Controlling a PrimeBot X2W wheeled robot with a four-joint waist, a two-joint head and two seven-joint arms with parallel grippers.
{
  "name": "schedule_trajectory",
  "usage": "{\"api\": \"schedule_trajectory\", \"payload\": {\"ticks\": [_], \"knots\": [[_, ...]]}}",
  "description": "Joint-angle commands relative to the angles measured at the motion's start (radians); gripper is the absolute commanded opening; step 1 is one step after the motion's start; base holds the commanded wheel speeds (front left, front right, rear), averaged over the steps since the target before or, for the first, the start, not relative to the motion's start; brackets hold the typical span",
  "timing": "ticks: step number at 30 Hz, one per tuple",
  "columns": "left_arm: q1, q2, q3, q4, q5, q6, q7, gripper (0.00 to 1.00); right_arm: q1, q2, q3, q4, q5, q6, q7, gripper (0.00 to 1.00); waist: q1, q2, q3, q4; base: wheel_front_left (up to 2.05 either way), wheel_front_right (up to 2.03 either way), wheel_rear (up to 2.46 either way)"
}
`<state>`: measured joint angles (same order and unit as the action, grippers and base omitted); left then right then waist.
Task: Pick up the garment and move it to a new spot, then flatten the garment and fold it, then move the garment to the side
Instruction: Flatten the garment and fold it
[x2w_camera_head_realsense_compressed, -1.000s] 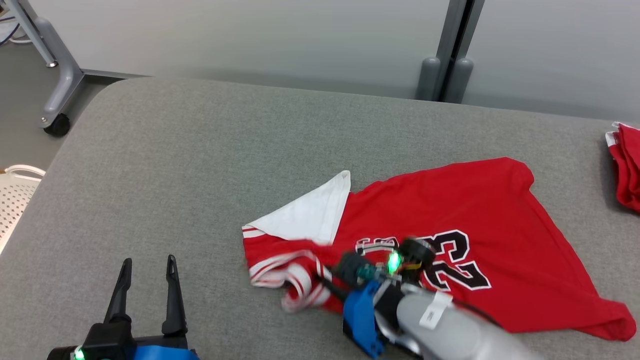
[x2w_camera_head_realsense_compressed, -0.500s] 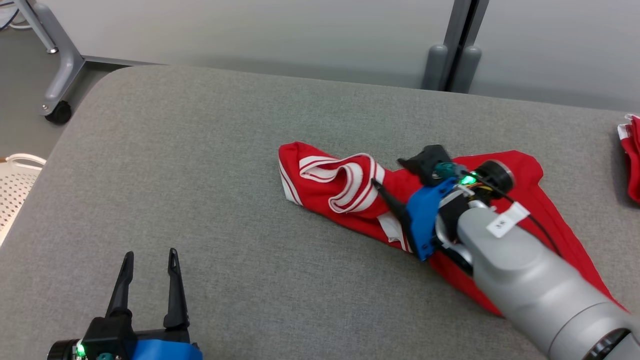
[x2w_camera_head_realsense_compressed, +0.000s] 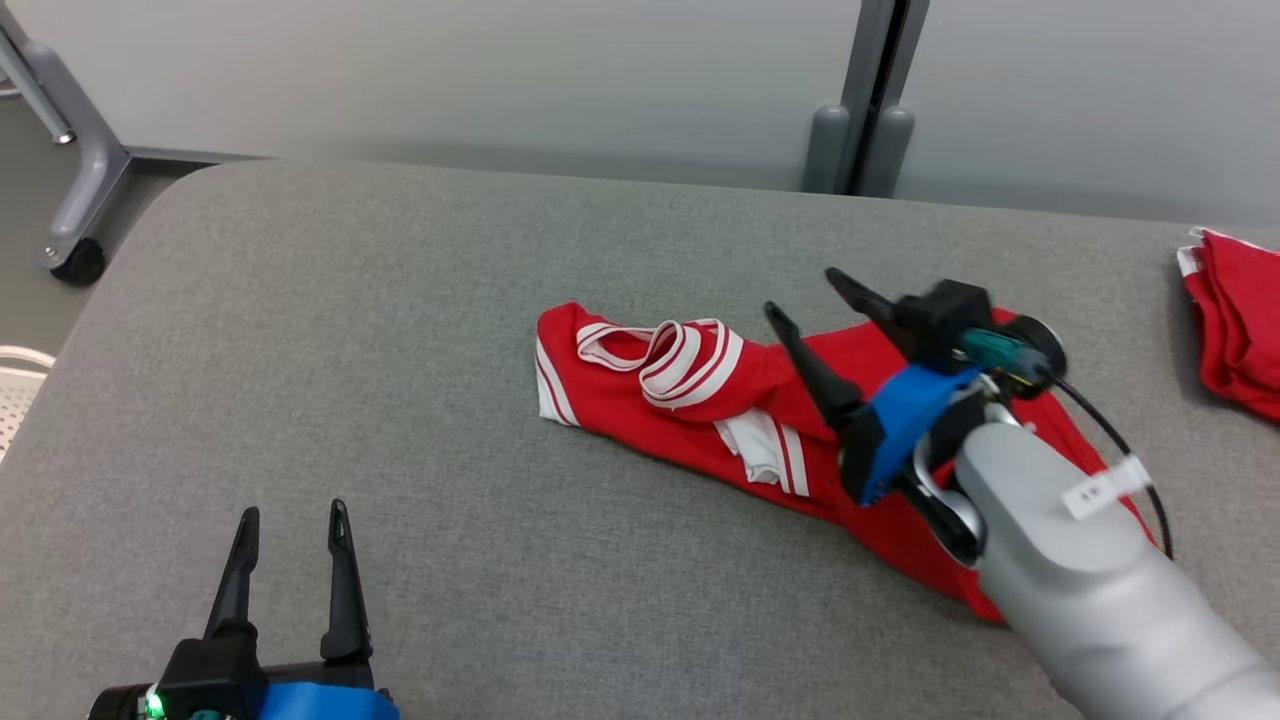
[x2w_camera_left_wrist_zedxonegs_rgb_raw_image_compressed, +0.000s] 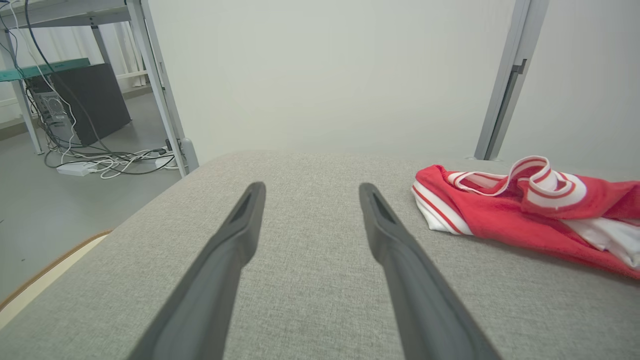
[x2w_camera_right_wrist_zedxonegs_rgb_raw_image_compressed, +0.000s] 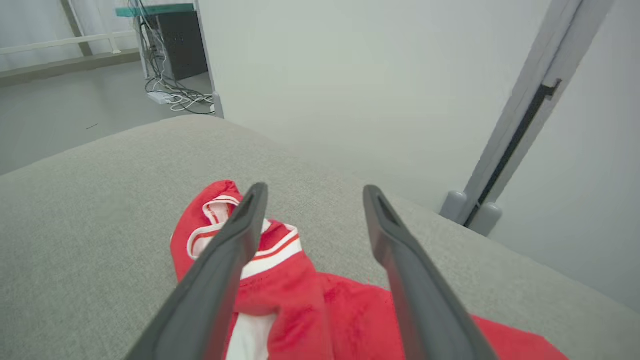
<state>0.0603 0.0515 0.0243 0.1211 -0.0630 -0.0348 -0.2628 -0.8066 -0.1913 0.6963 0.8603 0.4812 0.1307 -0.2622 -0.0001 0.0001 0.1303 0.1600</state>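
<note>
While the left gripper (x2w_camera_head_realsense_compressed: 293, 510) hovers at the near left with its two dark fingers apart and nothing between them, the grey fabric-covered table (x2w_camera_head_realsense_compressed: 400, 330) around it lies bare. Toward the middle, the red sleeveless jersey with white-striped trim (x2w_camera_head_realsense_compressed: 690, 385) lies bunched on the table. Its striped bands are rolled over at the left end, and its body trails right beneath the right arm. The right gripper (x2w_camera_head_realsense_compressed: 802, 290) is poised over it, fingers spread and holding nothing. At the far right edge sits a second red cloth pile (x2w_camera_head_realsense_compressed: 1235, 330).

A pinch into this heap could catch two layers, or only a loose striped band, so the jersey would likely lift twisted rather than open. A drag to the right might run it into the other pile — same colour, awkward to part.

The table's rounded far-left corner drops to the floor, where a grey wheeled frame leg (x2w_camera_head_realsense_compressed: 75, 255) stands, so a long pull that way risks spilling cloth over the edge. The widest open room lies left of the jersey and nearer the robot.
</note>
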Motion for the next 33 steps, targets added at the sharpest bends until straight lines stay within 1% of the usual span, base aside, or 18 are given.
{"api": "schedule_trajectory", "payload": {"ticks": [1,4,7,12,16,17,18,21,27,29,33], "knots": [[0.011,-0.001,0.005,-0.005,0.002,0.001,-0.003,1.00,0.056,-0.019,-0.059,-0.048,-0.021,0.000,-0.003,1.00,0.0001,-0.0001,-0.010,-0.009,0.00,0.00,0.00],[0.021,-0.001,0.009,-0.007,0.009,-0.001,-0.003,1.00,0.199,-0.036,-0.224,-0.198,-0.097,0.000,-0.003,1.00,0.0001,-0.0001,-0.023,-0.020,0.00,0.00,0.00],[0.031,-0.002,0.011,-0.011,0.013,-0.004,-0.003,1.00,0.358,-0.032,-0.385,-0.349,-0.173,0.000,-0.003,1.00,0.0001,-0.0001,-0.033,-0.034,0.00,0.00,0.00],[0.035,-0.002,0.015,-0.013,0.021,-0.008,-0.003,1.00,0.613,0.026,-0.584,-0.568,-0.254,0.000,-0.003,1.00,0.0001,-0.0001,-0.041,-0.051,0.00,0.00,0.00],[0.033,-0.002,0.016,-0.015,0.028,-0.011,-0.003,1.00,0.760,0.088,-0.692,-0.679,-0.293,0.000,-0.003,1.00,0.0001,-0.0001,-0.043,-0.063,0.00,0.00,0.00],[0.033,-0.002,0.016,-0.015,0.028,-0.011,-0.003,1.00,0.760,0.088,-0.692,-0.679,-0.293,0.000,-0.003,1.00,0.0001,-0.0001,-0.043,-0.063,0.00,0.00,0.00],[0.035,-0.001,0.018,-0.015,0.030,-0.014,-0.003,1.00,0.806,0.111,-0.719,-0.714,-0.299,0.000,-0.003,1.00,0.0001,-0.0001,-0.044,-0.071,0.00,0.00,0.00],[0.038,-0.002,0.022,-0.013,0.033,-0.016,-0.003,1.00,0.837,0.130,-0.723,-0.730,-0.304,0.000,-0.003,1.00,0.0001,-0.0001,-0.047,-0.083,0.00,0.00,0.00],[0.037,-0.002,0.018,-0.008,0.040,-0.026,-0.003,1.00,0.826,0.139,-0.704,-0.721,-0.306,0.000,-0.003,1.00,0.0001,-0.0001,-0.054,-0.103,0.00,0.00,0.00],[0.010,-0.002,-0.007,-0.008,0.044,-0.037,-0.003,1.00,0.812,0.140,-0.696,-0.715,-0.302,0.000,-0.003,1.00,0.0001,-0.0001,-0.051,-0.111,0.00,0.00,0.00],[-0.069,0.000,-0.092,0.031,0.066,-0.065,-0.003,1.00,0.798,0.140,-0.693,-0.706,-0.300,0.000,-0.003,1.00,0.0001,-0.0001,-0.042,-0.132,0.00,0.00,0.00]]}}
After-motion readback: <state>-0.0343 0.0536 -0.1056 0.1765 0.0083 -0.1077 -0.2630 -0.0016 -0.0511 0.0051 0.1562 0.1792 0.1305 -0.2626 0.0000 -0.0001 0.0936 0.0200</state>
